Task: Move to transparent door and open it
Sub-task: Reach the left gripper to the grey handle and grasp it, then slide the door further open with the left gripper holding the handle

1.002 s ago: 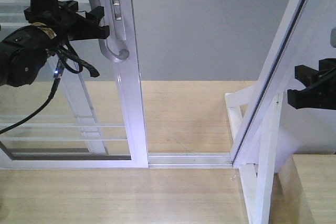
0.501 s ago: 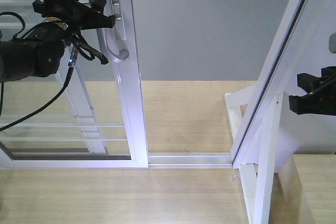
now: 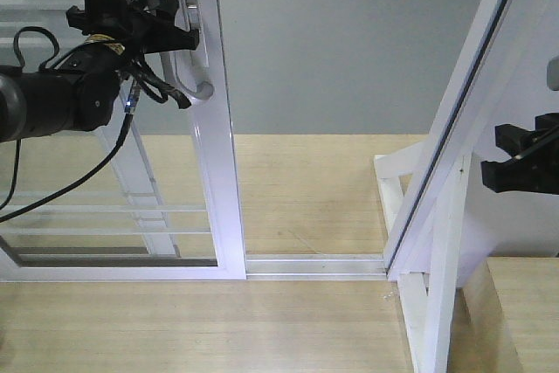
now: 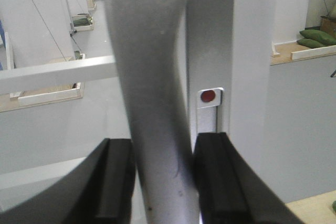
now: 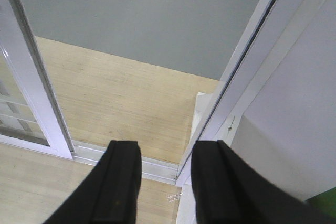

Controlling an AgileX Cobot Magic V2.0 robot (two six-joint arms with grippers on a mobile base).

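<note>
One transparent door (image 3: pixel 217 155) stands at the left of my front view, with an open gap along the track (image 3: pixel 314 264) between it and the slanted white frame (image 3: pixel 454 102). My left gripper (image 3: pixel 175 28) has its fingers (image 4: pixel 113 182) clenched on the door's curved pull handle (image 4: pixel 152 103). The right gripper (image 5: pixel 165 182) hangs beside the frame, fingers released.

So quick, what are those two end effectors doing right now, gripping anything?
The left end effector is closed on the curved pull handle.
The right end effector is open, holding nothing.
</note>
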